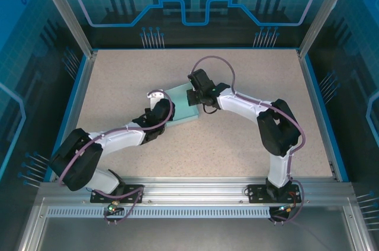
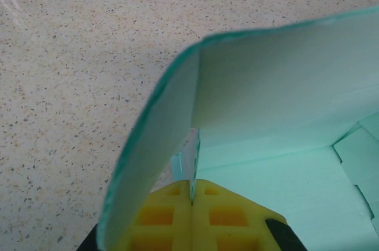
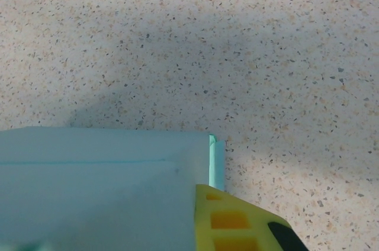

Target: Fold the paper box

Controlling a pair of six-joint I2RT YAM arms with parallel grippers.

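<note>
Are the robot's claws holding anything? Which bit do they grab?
Both pinch the paper box: the left gripper a raised flap's edge, the right gripper apparently an edge near a corner.

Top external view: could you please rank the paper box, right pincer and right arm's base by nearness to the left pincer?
1. paper box, held by left pincer
2. right pincer, on the box's right side
3. right arm's base, near right

paper box (image 1: 179, 109): middle of worktop (image 1: 249, 150)
left pincer (image 2: 190, 192): its left edge
right pincer (image 1: 196, 100): its right edge
</note>
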